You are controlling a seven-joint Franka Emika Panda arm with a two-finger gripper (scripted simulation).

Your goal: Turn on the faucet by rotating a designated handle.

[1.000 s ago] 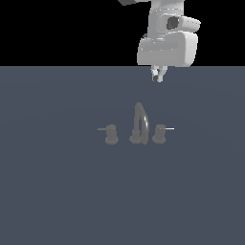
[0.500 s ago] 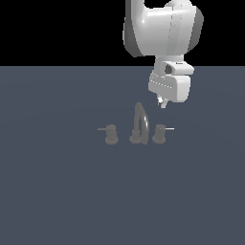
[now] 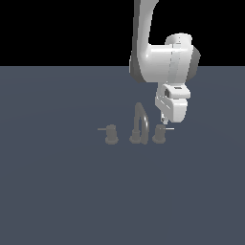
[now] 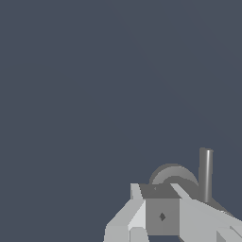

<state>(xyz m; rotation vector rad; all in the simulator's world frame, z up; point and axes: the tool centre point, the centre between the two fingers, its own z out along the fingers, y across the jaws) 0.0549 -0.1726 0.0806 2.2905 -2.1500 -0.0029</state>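
Observation:
The faucet [image 3: 139, 125] is a small dull-grey set: an arched spout between two short knobs. The designated handle [image 3: 159, 134] is the knob on the exterior view's right, with a thin whitish lever rod [image 3: 169, 128] pointing right. My gripper [image 3: 164, 119] hangs just above and slightly behind that knob, its fingers drawn together on nothing. In the wrist view the fingers [image 4: 137, 215] fill the lower edge, with the knob [image 4: 173, 176] and its rod [image 4: 205, 174] just beyond them. The twin knob [image 3: 111, 134] stands apart at the left.
The faucet set stands on a flat dark grey-blue surface [image 3: 62, 191]. The white arm [image 3: 162, 57] comes down from above at the exterior view's right of the spout.
The arm has swung down and to the right. The gripper dropped from well above the spout to just above the right knob.

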